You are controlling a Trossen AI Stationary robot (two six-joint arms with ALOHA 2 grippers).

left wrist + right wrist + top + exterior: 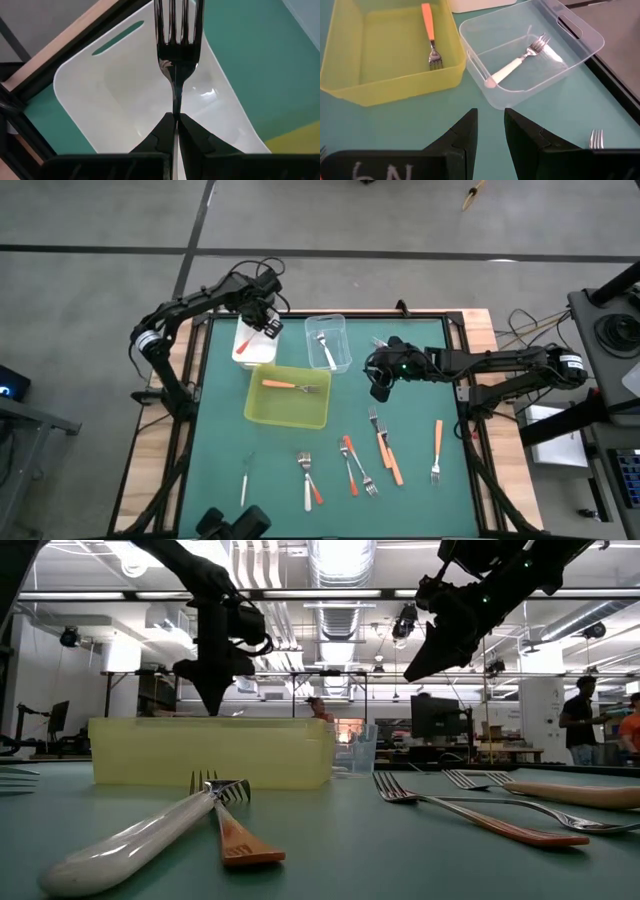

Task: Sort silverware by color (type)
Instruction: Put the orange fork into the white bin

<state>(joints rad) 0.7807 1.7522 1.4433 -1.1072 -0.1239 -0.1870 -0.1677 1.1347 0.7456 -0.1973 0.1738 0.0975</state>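
Left pincer (175,120) clamps a red-orange-handled fork (177,50) above the white tub (125,100) — right pincer (490,130) hovers empty, narrowly parted.

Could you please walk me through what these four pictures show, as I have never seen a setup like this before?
Two dark robot arms work at a green table, sorting forks by handle type. One camera looks straight down, one sits at table-top height, and one rides on each wrist.

The left gripper, over the white tub, is shut on a red-orange-handled fork. The right gripper hangs with its fingers apart, holding nothing, near the clear tub, which holds one white-handled fork. The yellow-green tray holds one orange-handled fork.

Several loose forks, orange-handled and white-handled, lie on the near part of the table, still unsorted.
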